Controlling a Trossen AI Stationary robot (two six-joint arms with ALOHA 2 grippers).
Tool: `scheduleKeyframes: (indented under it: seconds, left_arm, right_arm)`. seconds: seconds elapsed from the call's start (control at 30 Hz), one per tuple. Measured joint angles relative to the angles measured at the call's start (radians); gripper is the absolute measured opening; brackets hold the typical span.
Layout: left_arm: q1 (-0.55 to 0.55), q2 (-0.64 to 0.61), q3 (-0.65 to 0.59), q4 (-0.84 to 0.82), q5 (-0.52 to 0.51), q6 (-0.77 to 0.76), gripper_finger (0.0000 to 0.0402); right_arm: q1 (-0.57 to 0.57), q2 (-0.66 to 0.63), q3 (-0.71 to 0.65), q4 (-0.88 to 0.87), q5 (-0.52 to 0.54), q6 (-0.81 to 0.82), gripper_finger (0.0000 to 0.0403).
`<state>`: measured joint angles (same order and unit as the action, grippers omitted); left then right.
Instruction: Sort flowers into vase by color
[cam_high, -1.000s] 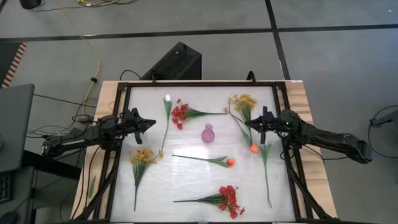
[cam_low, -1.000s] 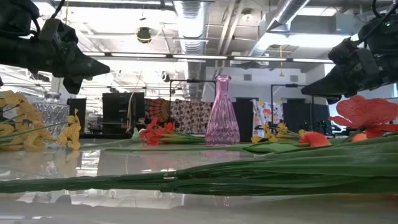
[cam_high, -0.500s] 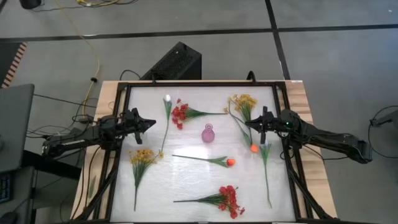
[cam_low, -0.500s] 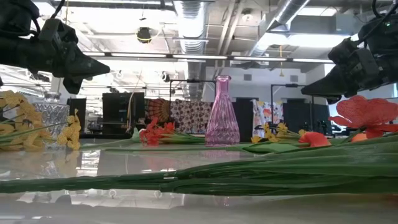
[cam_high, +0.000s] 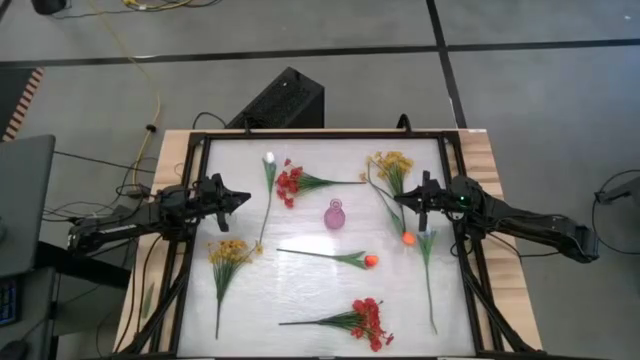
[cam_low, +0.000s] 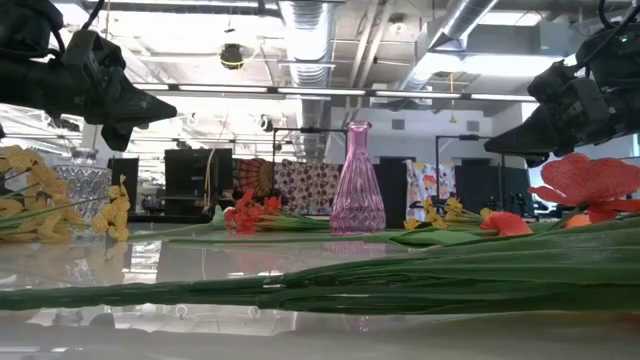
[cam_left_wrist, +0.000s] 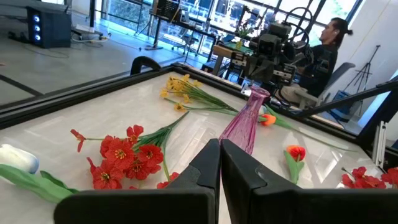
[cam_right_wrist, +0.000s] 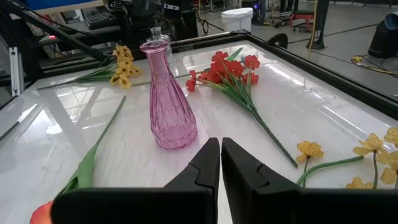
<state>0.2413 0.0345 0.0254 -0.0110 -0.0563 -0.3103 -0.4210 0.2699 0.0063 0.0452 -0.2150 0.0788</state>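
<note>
Inventory, left to right across the table (cam_high: 325, 300):

- Left gripper (cam_high: 238, 198): hovering over the table's left edge, jaws pressed together, holding nothing.
- Yellow spray (cam_high: 232, 251): lying near the left side, stem trailing toward the front edge.
- White tulip (cam_high: 269, 158): lying at the back left, stem running forward.
- Red spray (cam_high: 289, 184): lying just beside the white tulip, between it and the vase.
- Pink glass vase (cam_high: 334, 214): standing upright at mid-table, containing nothing; no stem is reaching its neck in the low view (cam_low: 357, 180).
- Orange tulip (cam_high: 370, 261): lying just in front of the vase.
- Second red spray (cam_high: 370, 322): lying near the front edge.
- Second yellow spray (cam_high: 392, 163): lying at the back right.
- Second orange tulip (cam_high: 408, 239): lying beside the right gripper.
- Right gripper (cam_high: 404, 200): hovering at the right side, fingers showing together in its wrist view, carrying nothing.

Change: nothing is differing from a second ago; both arms are remaining parked and every flower is lying where it was. Judgement: sorting is not yet beginning, and all the flowers are awaiting pickup.
</note>
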Motion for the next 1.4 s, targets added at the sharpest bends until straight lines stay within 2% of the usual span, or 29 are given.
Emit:
scheduleKeyframes:
  seconds: [0.8,0.87,0.97,1.07,1.23,1.4]
  left_arm:
    - [0.0,0.0,0.0,0.0,0.0,0.0,0.0]
    - [0.0,0.0,0.0,0.0,0.0,0.0,0.0]
    - [0.0,0.0,0.0,0.0,0.0,0.0,0.0]
    - [0.0,0.0,0.0,0.0,0.0,0.0,0.0]
    - [0.0,0.0,0.0,0.0,0.0,0.0,0.0]
    - [0.0,0.0,0.0,0.0,-0.003,0.001,0.0]
  right_arm:
    - [0.0,0.0,0.0,0.036,0.002,-0.01,0.0046]
    - [0.003,0.0,0.001,0.085,0.001,0.055,0.0046]
    - [0.002,0.0,0.023,0.157,0.006,0.251,0.0046]
    - [-0.01,0.01,0.059,0.209,0.075,0.349,0.0046]
    - [-0.003,0.139,0.175,0.107,0.043,0.343,0.0046]
    - [-0.011,0.399,0.355,0.037,0.034,0.29,0.0048]
